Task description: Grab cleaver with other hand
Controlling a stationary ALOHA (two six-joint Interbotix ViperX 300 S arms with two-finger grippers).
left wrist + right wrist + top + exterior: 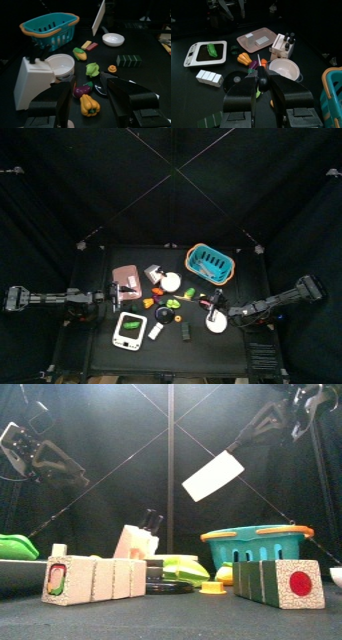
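Nearest the front edge of the counter (174, 619), white box (94, 579) and dark box (281, 581). Behind, teal basket (261, 544). Cleaver (214, 476) aloft, handle gripped in right hand (258, 82), blade hanging over the clutter. Left hand (93, 97) wide open, empty, above vegetables.

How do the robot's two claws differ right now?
The left gripper stands wide open; the right gripper is closed much narrower. The left gripper holds nothing; the right gripper clamps the cleaver by its handle, blade aloft. Both are black, two-jawed and raised.
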